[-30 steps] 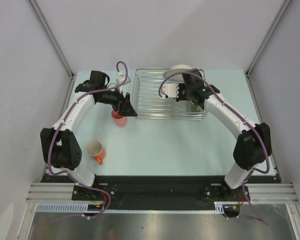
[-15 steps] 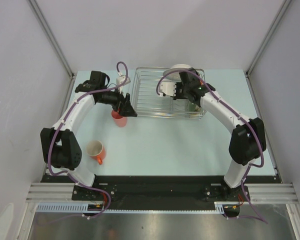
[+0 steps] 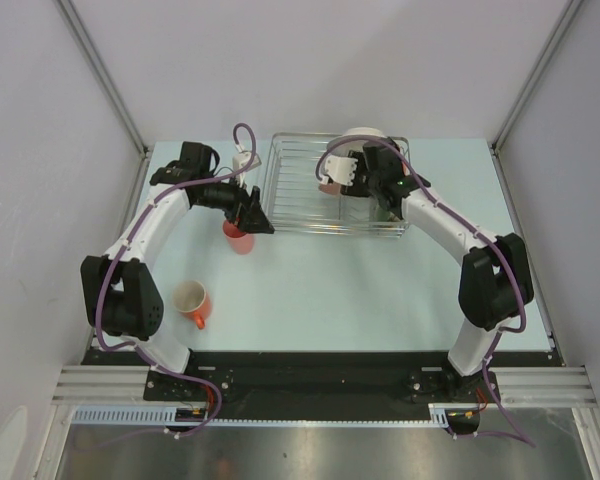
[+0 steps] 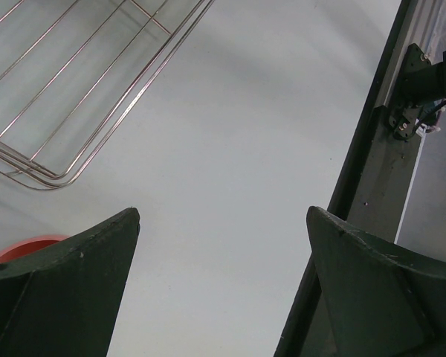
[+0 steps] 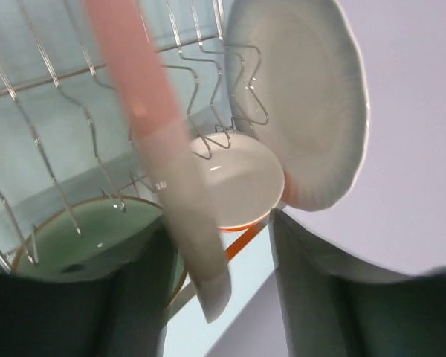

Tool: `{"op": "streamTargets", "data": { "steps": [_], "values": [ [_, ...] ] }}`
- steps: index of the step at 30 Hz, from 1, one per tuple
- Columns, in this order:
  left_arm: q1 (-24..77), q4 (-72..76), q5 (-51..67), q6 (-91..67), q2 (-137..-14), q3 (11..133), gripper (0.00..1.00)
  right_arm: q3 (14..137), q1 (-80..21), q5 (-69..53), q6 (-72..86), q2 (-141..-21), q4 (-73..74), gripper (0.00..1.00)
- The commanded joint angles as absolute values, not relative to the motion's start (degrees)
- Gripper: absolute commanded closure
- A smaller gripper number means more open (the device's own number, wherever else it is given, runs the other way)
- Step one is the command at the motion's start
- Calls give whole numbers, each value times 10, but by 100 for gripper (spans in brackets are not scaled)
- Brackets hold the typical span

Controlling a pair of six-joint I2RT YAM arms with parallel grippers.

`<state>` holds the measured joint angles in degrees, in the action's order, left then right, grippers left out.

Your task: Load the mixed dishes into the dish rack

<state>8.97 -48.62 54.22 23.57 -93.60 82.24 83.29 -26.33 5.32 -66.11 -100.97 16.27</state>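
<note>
The dish rack [image 3: 310, 195] stands at the back of the table. In it are an upright white plate [image 5: 305, 97], a small cream bowl [image 5: 241, 186] and a small green bowl [image 5: 74, 242]. My right gripper [image 5: 219, 223] is open over the rack [image 5: 44, 111]. The pink-and-cream plate [image 5: 152, 141] stands edge-on between its fingers, close to the left one and blurred. My left gripper [image 4: 223, 212] is open and empty beside the salmon-pink tumbler [image 3: 238, 238], whose rim [image 4: 18, 247] shows at lower left. The orange mug [image 3: 192, 300] stands alone near the front left.
The rack's near corner [image 4: 52, 175] lies just ahead of the left fingers. A black rail [image 4: 368, 178] runs along the right of the left wrist view. Metal frame posts [image 3: 105, 75] flank the table, with grey walls behind.
The right gripper's jaws have spread apart around the plate, and that arm has shifted slightly back and left over the rack. The left arm has not moved.
</note>
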Motion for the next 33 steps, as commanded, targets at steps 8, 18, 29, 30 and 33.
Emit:
{"op": "streamTargets", "data": {
  "steps": [8,18,29,30,33],
  "values": [
    [91,-488,549,253,-909,825,0,812,-258,95,-628,-981,80,0],
    [69,-473,485,239,-868,817,0,812,-341,270,-551,-898,90,0],
    [-67,-513,483,280,-881,791,1,931,-319,6,-88,-828,310,0],
    [-69,-503,477,285,-882,781,0,886,-327,-30,-82,-815,299,0],
    [-69,-466,450,281,-889,737,0,806,-412,81,-114,-784,199,1]
  ]
}}
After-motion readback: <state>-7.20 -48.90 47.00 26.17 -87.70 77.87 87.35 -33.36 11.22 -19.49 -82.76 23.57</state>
